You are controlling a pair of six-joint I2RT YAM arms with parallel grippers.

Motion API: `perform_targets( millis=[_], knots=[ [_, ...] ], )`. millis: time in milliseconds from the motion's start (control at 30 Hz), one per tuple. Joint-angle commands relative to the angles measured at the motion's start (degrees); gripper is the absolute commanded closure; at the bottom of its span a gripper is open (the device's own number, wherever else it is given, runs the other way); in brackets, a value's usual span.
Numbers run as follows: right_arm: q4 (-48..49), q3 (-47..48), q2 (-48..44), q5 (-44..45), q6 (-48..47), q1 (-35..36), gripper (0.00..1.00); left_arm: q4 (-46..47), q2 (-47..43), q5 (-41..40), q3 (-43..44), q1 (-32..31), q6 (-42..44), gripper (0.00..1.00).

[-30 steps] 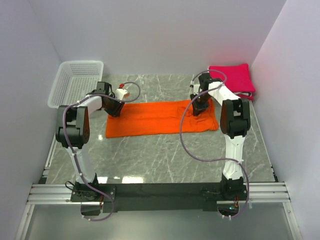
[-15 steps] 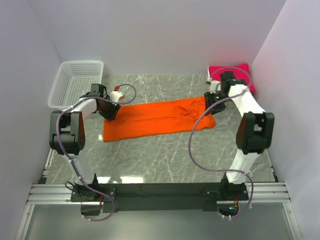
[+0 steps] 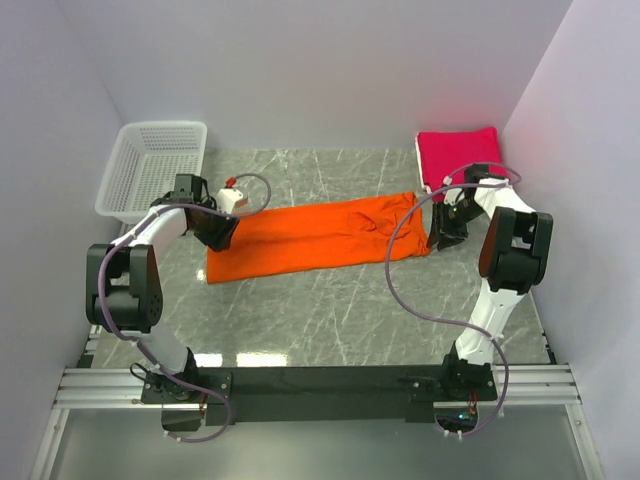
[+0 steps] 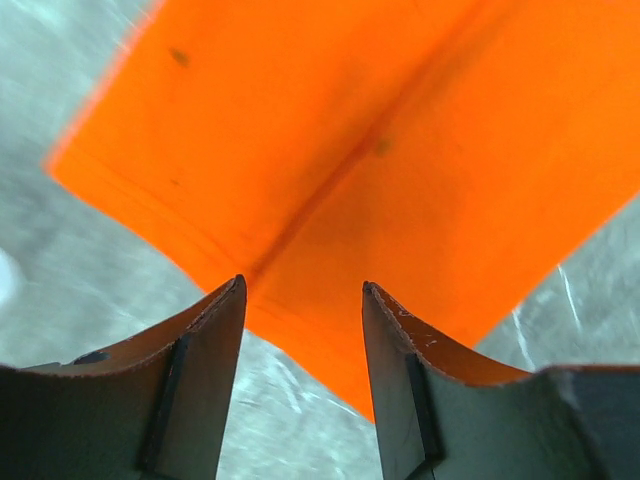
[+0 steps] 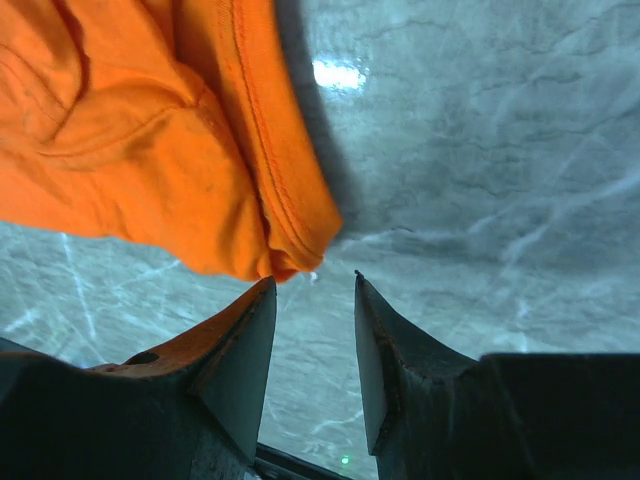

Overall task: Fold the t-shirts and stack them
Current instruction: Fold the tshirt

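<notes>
A grey marble-patterned table top (image 3: 330, 310) fills the floor of a plain white-walled enclosure. A white plastic mesh basket (image 3: 155, 165) sits at its far left corner, and a stack of crimson-pink folded t-shirts (image 3: 462, 158) rests at its far right corner. The bright orange soft-cloth t-shirt (image 3: 320, 235) lies across the middle of the table as a long, flat band. It tilts slightly, so its right end rises toward the pink stack without touching it. That shape suggests the shirt has been doubled lengthwise, which would leave the crosswise fold and the move onto the stack to do. One arm is at each end of the band, probably so both short ends can be taken up together. The left gripper (image 4: 303, 290) hangs low over the band's left end with its jaws parted. Nothing is pinched between them, and the cloth, with a crease running through it, lies flat on the table beyond its tips. The right gripper (image 5: 312, 280) is also spread and empty, hovering over bare marble just off the band's right end. The bunched, stitched hem there sits just in front of the gap between the fingertips, not inside it. This end looks rumpled, so it may need smoothing before a clean fold.
</notes>
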Motion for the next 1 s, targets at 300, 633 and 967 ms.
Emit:
perform_targets(
  millis=[300, 633, 967],
  knots=[
    [3.2, 0.5, 4.7, 0.9, 4.6, 0.3, 0.61, 1.1, 0.5, -0.2, -4.1, 0.3, -0.3, 0.45],
    [1.9, 4.4, 4.4, 10.9, 0.0, 0.5, 1.00, 0.3, 3.8, -4.3, -5.7, 1.3, 0.8, 0.68],
    [3.7, 7.9, 4.4, 19.9, -4.9, 6.6, 1.00, -5.8, 2.9, -2.1, -7.6, 1.4, 5.5, 0.87]
  ],
)
